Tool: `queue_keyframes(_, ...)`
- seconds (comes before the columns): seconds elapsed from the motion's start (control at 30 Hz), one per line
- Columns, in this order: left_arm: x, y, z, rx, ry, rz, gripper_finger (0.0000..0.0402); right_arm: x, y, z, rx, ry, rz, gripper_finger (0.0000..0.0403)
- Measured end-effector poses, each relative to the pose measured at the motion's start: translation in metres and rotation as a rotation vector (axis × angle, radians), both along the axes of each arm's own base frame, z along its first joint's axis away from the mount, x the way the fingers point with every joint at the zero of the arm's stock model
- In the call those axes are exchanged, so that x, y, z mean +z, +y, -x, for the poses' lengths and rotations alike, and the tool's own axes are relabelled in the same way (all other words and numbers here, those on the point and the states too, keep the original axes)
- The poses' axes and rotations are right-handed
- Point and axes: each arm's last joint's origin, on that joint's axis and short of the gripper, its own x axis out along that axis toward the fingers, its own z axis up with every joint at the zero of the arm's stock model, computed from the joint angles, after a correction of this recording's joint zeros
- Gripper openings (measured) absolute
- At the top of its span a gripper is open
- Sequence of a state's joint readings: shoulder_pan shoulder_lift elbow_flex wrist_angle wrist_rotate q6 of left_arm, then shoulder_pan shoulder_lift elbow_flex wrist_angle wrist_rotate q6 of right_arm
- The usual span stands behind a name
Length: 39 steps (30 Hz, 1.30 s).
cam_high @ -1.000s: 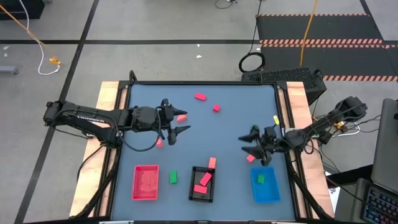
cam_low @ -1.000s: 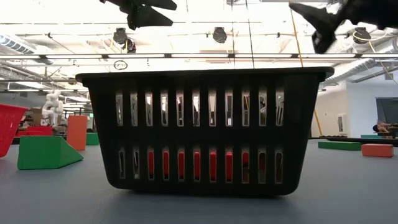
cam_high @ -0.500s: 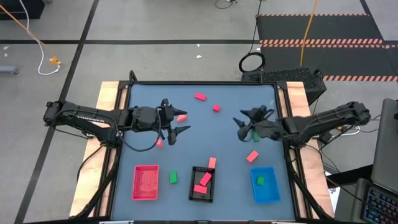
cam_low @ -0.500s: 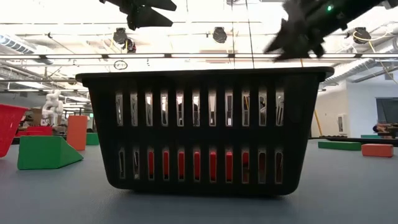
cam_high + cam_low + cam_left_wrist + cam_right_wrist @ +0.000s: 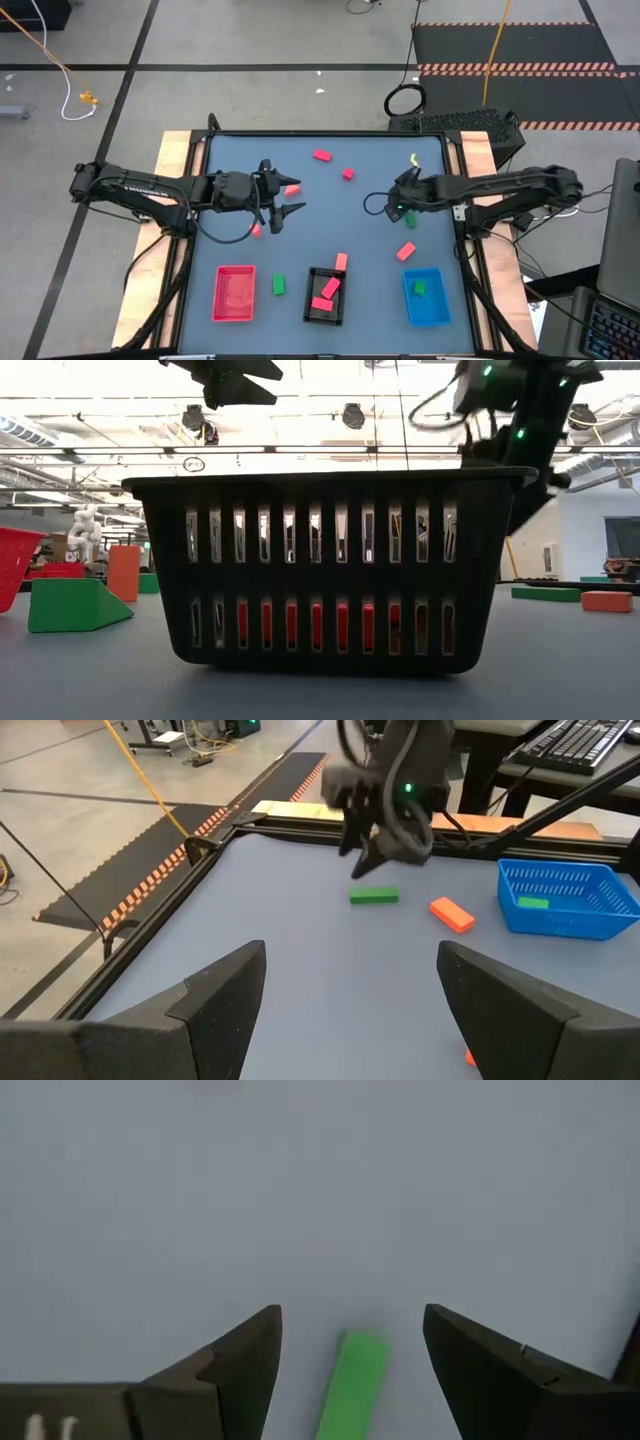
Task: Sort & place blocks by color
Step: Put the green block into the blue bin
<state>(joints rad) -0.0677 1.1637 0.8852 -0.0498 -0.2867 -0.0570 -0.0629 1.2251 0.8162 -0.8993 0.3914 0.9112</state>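
Observation:
A green block lies flat on the blue-grey table, right of centre. My right gripper points down over it, open, with one finger on each side of the block and clear of it; the left wrist view shows the gripper above the block. My left gripper waits open above the table's left half. Pink, salmon and green blocks lie scattered on the table.
Along the near edge stand a red tray, a black tray holding pink blocks, and a blue tray holding a green block. A salmon block lies between the green block and the blue tray.
My right gripper has swung from beside the blue tray toward the table's far edge and centre. It has tipped from roughly level to pointing down over the green block. The blocks have stayed where they were.

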Motion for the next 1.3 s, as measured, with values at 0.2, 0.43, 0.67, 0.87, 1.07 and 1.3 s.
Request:
queue_keyframes(0.2,-0.001,0.0,0.0,0.0,0.01,-0.001,0.0294,-0.023,-0.006,-0.004,-0.005,0.184,-0.096,0.0238)
queue_keyframes(0.43,-0.003,0.0,0.001,0.0,0.031,-0.003,0.0294,-0.025,-0.003,-0.002,-0.065,0.201,-0.172,0.0238)
queue_keyframes(0.67,-0.003,0.0,0.001,0.0,0.037,-0.004,0.0294,-0.034,-0.001,0.001,-0.077,0.179,-0.209,0.0238)
queue_keyframes(0.87,-0.003,0.0,0.001,0.0,0.038,-0.005,0.0294,-0.053,0.001,0.007,-0.073,0.149,-0.281,0.0235)
queue_keyframes(1.07,-0.003,0.0,0.001,0.001,0.038,-0.004,0.0294,-0.062,0.002,0.015,-0.07,0.176,-0.283,0.0192)
queue_keyframes(1.3,-0.003,0.0,0.001,0.001,0.037,-0.004,0.0294,-0.062,0.002,0.016,-0.029,0.188,-0.281,0.0096)
